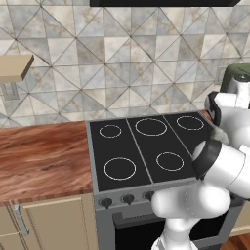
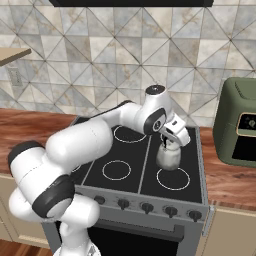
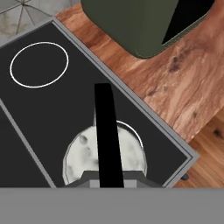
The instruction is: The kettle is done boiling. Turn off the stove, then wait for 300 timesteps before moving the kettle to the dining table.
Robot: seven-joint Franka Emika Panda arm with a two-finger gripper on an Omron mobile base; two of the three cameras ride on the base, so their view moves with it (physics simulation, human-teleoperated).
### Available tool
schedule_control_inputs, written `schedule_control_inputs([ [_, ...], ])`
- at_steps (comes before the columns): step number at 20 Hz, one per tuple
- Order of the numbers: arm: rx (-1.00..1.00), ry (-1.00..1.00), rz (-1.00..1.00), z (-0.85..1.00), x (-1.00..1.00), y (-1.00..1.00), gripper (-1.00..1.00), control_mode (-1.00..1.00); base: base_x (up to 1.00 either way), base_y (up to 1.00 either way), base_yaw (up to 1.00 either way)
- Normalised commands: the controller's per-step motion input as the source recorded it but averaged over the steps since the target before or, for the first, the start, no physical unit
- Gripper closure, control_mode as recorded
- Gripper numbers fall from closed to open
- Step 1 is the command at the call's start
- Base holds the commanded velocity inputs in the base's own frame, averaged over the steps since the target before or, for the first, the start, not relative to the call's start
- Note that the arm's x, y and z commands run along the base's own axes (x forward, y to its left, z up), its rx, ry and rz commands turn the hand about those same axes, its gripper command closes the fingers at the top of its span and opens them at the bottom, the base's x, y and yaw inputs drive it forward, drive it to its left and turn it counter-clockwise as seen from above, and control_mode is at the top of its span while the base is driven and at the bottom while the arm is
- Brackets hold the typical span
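Observation:
The small silvery-white kettle (image 2: 169, 158) hangs just over the front right burner ring (image 2: 173, 178) of the black glass stove (image 2: 125, 172). My gripper (image 2: 167, 144) is shut on its thin black handle (image 3: 107, 131) from above. In the hand view the kettle's rounded body (image 3: 83, 155) lies below the handle, with an arc of the burner ring (image 3: 136, 133) showing past it. The stove (image 1: 141, 146) also appears in the left base view, where my own arm hides the kettle. The dining table is out of view.
A dark green appliance (image 2: 239, 129) stands on the wood counter (image 2: 227, 182) right of the stove, close to the kettle. A row of dark knobs (image 2: 146, 206) lines the steel front. More wood counter (image 1: 44, 156) lies left of the stove.

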Motion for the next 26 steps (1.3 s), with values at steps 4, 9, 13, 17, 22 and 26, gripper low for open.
schedule_control_inputs([
  [4,0.00,-0.04,-0.03,0.24,-0.36,-0.01,1.00,-1.00,0.00,0.00,0.00],
  [9,0.00,-0.05,-0.04,0.33,-0.39,0.00,1.00,-1.00,0.00,0.00,0.00],
  [13,0.00,-0.02,-0.04,0.28,-0.29,0.00,1.00,-1.00,0.00,0.00,0.00],
  [17,0.00,0.00,-0.01,0.06,-0.07,0.00,1.00,-1.00,0.00,0.00,0.00],
  [22,0.00,0.01,0.00,0.00,0.00,0.00,1.00,-1.00,0.00,0.00,0.00],
  [26,0.00,-0.01,0.00,0.00,-0.04,0.00,1.00,1.00,-0.37,-0.03,-0.08],
])
